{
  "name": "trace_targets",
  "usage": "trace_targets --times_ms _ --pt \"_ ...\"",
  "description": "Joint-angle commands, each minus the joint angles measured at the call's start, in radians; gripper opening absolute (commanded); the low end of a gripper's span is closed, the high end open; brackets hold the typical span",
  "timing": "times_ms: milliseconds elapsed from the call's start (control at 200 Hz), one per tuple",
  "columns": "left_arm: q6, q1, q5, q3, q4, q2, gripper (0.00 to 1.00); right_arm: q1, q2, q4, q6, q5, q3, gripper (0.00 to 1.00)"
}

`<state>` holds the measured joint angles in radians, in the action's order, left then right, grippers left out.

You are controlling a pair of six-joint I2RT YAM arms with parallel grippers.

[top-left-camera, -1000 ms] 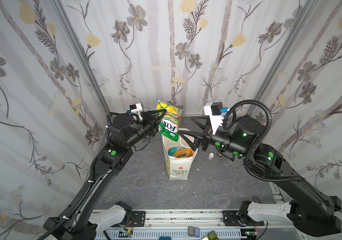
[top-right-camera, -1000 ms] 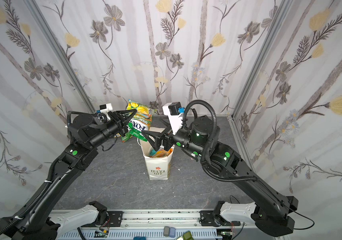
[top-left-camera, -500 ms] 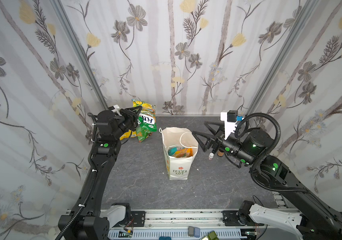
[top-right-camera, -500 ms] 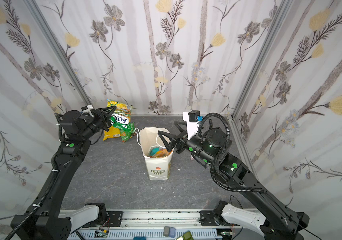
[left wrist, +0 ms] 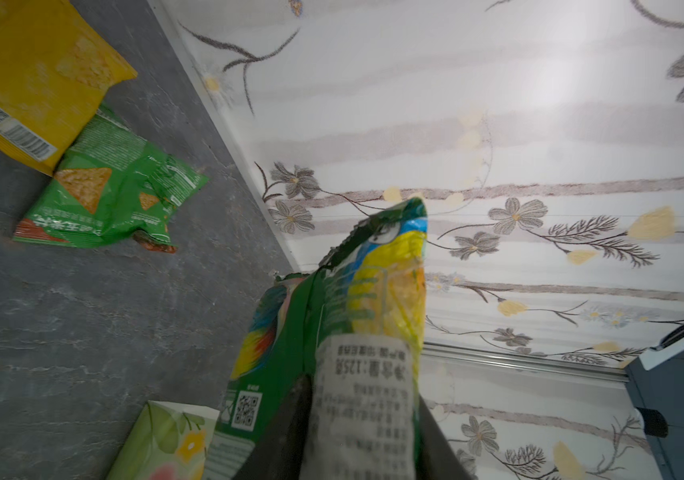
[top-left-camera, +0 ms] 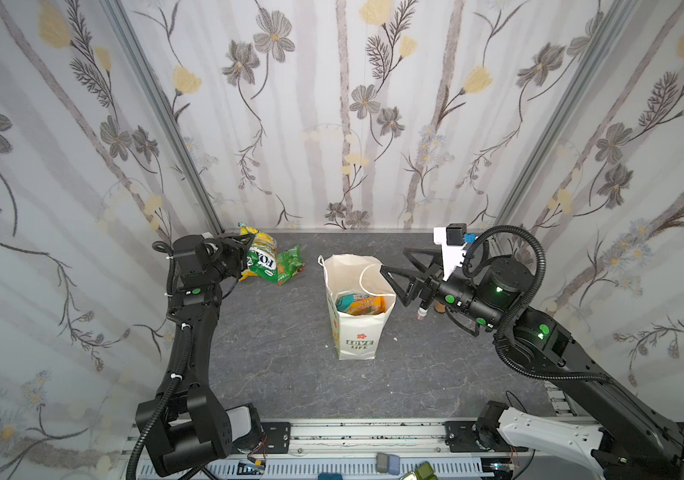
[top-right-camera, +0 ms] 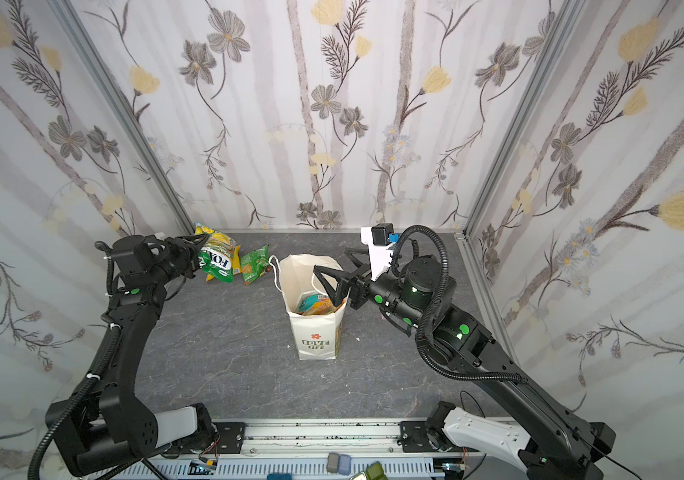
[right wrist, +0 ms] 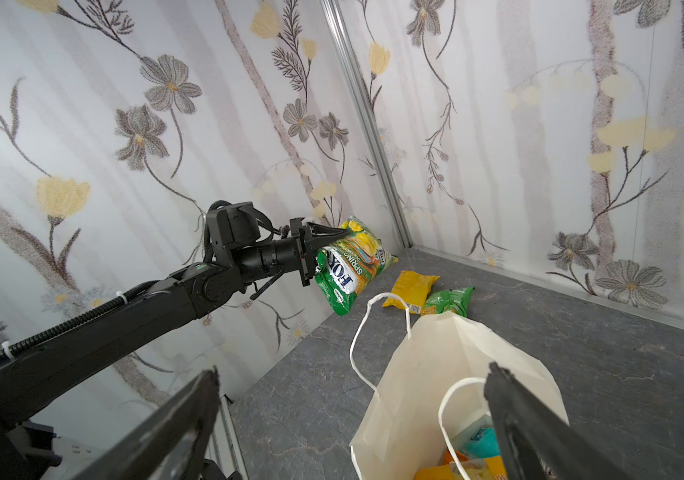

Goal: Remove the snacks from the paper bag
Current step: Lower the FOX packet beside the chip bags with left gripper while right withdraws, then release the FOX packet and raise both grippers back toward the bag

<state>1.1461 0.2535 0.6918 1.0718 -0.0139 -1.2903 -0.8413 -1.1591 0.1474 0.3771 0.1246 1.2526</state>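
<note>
While the left gripper (top-left-camera: 248,241) (top-right-camera: 203,242) (right wrist: 332,237) is pinched on the top edge of the FOXS packet (top-left-camera: 263,259) (top-right-camera: 217,259) (right wrist: 348,266) (left wrist: 356,332), the packet hangs below its fingers and looks clear of the table (top-left-camera: 290,374) in the right wrist view. Left wrist view confirms it: the packet sits between the two jaws.

Just beyond and below that gripper, the yellow packet (right wrist: 410,289) (left wrist: 28,83) and green packet (top-left-camera: 290,266) (top-right-camera: 255,266) (right wrist: 448,301) (left wrist: 111,199) lie flat on the table, edges touching. Both are outside the bag.

Right gripper (top-left-camera: 394,262) (top-right-camera: 332,262) (right wrist: 350,374): jaws spread wide, nothing between them. It is at the mouth of the paper bag (top-left-camera: 356,332) (top-right-camera: 317,336) (right wrist: 427,374), with one finger over the opening in both top views. Can't tell if it touches the rim.

The bag stands upright with its mouth open, between the two grippers and nearer the right one. Teal and orange packets in the bag (top-left-camera: 359,303) (top-right-camera: 315,305) (right wrist: 473,449) show below the right fingers. One cord handle (right wrist: 373,332) flops out towards the left gripper.

Two small bottles (top-left-camera: 421,313) stand on the table under the right wrist, beside the bag.
</note>
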Motion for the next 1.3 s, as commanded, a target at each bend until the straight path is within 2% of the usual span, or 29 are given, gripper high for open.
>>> trace_targets --times_ms 0,115,245,315,425,485,784,919,1014,1179,1294 --pt "-0.319 0.015 0.027 0.047 -0.192 -0.05 0.35 0.001 -0.012 0.003 0.008 0.02 0.004 0.99" --pt "-0.528 0.019 -0.022 0.1 -0.345 -0.129 0.35 0.002 -0.019 0.01 0.002 0.026 0.01 0.99" --pt "-0.637 0.032 -0.015 0.133 -0.401 -0.243 0.36 0.005 -0.027 0.013 -0.01 0.029 0.011 0.99" --pt "-0.67 0.037 0.03 0.148 -0.406 -0.305 0.36 0.005 -0.033 0.017 -0.016 0.031 0.013 0.99" --pt "-0.701 0.036 0.064 0.164 -0.397 -0.389 0.36 0.005 -0.046 0.02 -0.027 0.04 0.013 0.99" --pt "-0.714 0.036 0.051 0.174 -0.396 -0.427 0.36 0.038 -0.057 0.019 -0.028 0.054 0.016 0.99" --pt "-0.726 0.053 0.016 0.166 -0.337 -0.557 0.38 0.068 -0.116 0.024 -0.026 0.099 0.073 0.99" --pt "-0.76 0.065 -0.052 0.158 -0.363 -0.578 0.41 0.077 -0.139 0.04 -0.024 0.112 0.102 0.99" --pt "-0.814 0.069 -0.14 0.17 -0.409 -0.58 0.43 0.08 -0.145 0.047 -0.023 0.114 0.113 0.99" --pt "-0.86 0.082 -0.192 0.197 -0.44 -0.595 0.44 0.081 -0.147 0.055 -0.014 0.107 0.111 0.99" --pt "-0.888 0.086 -0.24 0.224 -0.474 -0.61 0.5 0.082 -0.138 0.069 -0.009 0.102 0.111 0.99"
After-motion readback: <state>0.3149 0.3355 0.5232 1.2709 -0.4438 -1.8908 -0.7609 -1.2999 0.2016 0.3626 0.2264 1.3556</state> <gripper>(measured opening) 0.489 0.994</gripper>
